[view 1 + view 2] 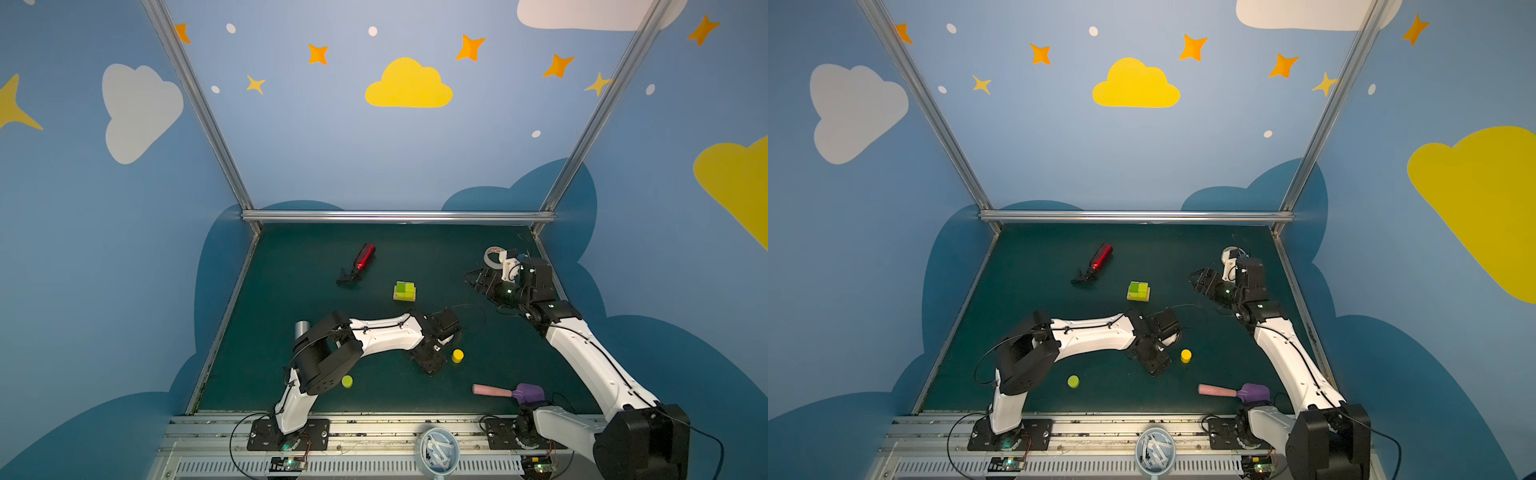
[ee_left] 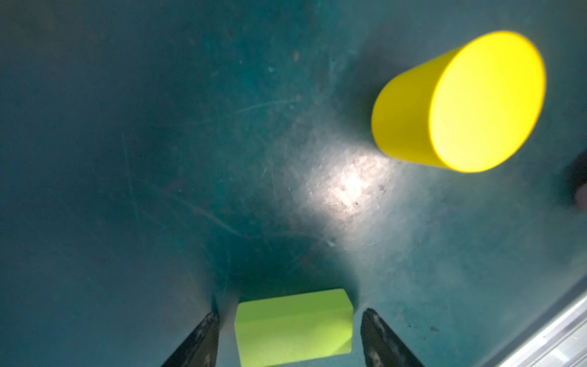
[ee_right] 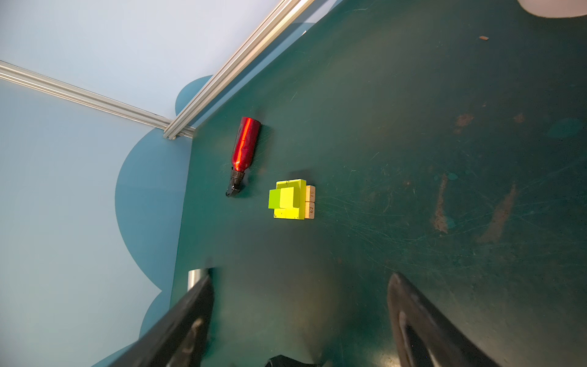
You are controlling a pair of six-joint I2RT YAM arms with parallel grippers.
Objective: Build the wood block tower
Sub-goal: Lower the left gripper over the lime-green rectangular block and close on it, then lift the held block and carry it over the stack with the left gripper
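The left arm rises from its base at the lower left of both top views, folds at the elbow and runs its white forearm rightward to the lower middle. There the wrist tips down, so the left pincer (image 1: 432,368) points at the dark green surface (image 1: 291,299). In the left wrist view its fingers (image 2: 203,340) stand apart on either side of a lime-green block (image 2: 293,327) lying on the surface. A strip of surface shows on each side of the block, so this pincer is released and grips nothing. The right arm reaches from the lower right up along the right edge. Its right pincer (image 1: 471,280) hangs above the surface, turned toward the middle, spread wide and empty. The tower (image 1: 404,291) stands at the centre of the surface: tan bars lowest, lime-green bars over them, and two cubes on top, one greener than the other. The yellow cylinder (image 1: 457,355) stands just right of the left pincer, and the lime cylinder (image 1: 347,381) stands lower left, near that arm's elbow. The block is hidden under the pincer in both top views and cut off at the wrist view's edge.
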